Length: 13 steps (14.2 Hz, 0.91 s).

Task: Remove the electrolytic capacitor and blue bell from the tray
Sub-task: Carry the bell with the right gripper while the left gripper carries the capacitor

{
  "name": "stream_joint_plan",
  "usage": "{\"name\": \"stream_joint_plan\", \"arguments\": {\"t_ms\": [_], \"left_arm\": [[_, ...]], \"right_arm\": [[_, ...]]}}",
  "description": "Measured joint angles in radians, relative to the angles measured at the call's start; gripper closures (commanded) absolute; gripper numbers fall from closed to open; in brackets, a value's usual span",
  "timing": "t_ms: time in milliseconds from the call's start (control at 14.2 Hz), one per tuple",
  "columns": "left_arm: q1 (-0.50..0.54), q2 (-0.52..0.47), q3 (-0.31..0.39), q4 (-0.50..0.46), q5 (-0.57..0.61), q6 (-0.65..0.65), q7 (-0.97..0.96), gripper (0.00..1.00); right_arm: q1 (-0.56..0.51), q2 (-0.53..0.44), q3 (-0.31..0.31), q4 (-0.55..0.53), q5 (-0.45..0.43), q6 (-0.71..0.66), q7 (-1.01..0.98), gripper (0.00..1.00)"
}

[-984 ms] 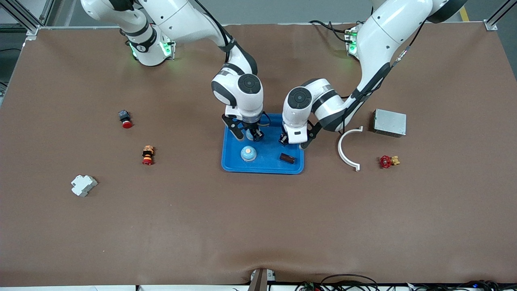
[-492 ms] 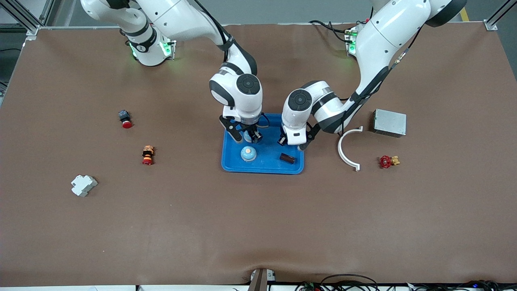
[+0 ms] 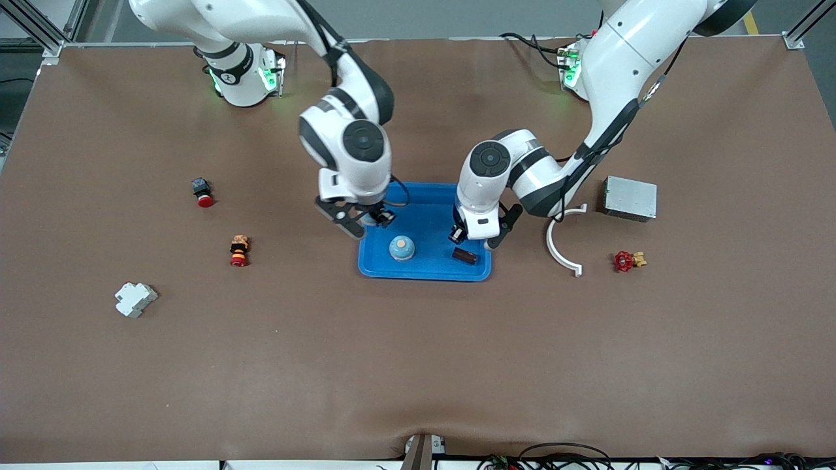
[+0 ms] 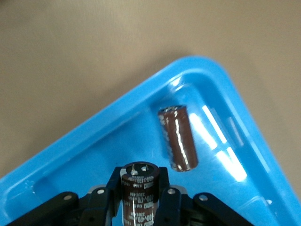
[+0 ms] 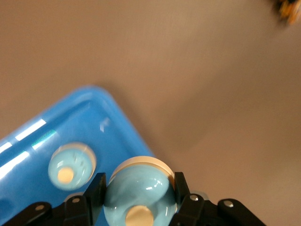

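Note:
A blue tray (image 3: pixel 424 271) lies mid-table. In it sit a light-blue bell (image 3: pixel 401 248) with a tan button and a dark brown capacitor (image 3: pixel 465 256) on its side. My right gripper (image 3: pixel 374 220) is shut on a second light-blue bell (image 5: pixel 138 190) over the tray's edge toward the right arm's end; the tray bell (image 5: pixel 71 165) shows beside it. My left gripper (image 3: pixel 459 232) is shut on a second brown capacitor (image 4: pixel 139 188), held over the tray close to the lying capacitor (image 4: pixel 178 137).
Toward the right arm's end lie a red push button (image 3: pixel 203 192), an orange-red part (image 3: pixel 239 250) and a white block (image 3: pixel 135 299). Toward the left arm's end lie a white curved piece (image 3: pixel 567 264), a grey metal box (image 3: pixel 629 198) and a red valve (image 3: pixel 627 260).
My right arm has swung toward its own end of the table, carrying its bell from over the tray's middle to over its edge. My left gripper has shifted slightly toward the lying capacitor.

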Motion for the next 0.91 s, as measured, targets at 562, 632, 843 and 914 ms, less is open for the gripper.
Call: {"name": "stream_joint_plan", "arguments": {"t_ms": [562,632,843,914], "left_arm": [[0.163,-0.15,0.001,-0.003,0.005,-0.223,0.12,1.0],[0.183,-0.158,0.0,-0.008,0.005,-0.225,0.126,1.0],[0.247,-0.175,-0.002,-0.045,0.005,-0.229,0.156,1.0],[0.276,-0.178,-0.002,-0.06,0.005,-0.23,0.185,1.0]], "right_arm": [[-0.442,-0.116,-0.008,-0.115,0.011,0.005,-0.69,1.0],[-0.49,-0.116,-0.007,-0.121,0.015,0.008,-0.769,1.0],[-0.636,-0.116,-0.008,-0.133,0.044,0.032,-1.009,1.0],[-0.681,-0.116,-0.008,-0.151,0.059,0.059,-1.081,1.0]]}}
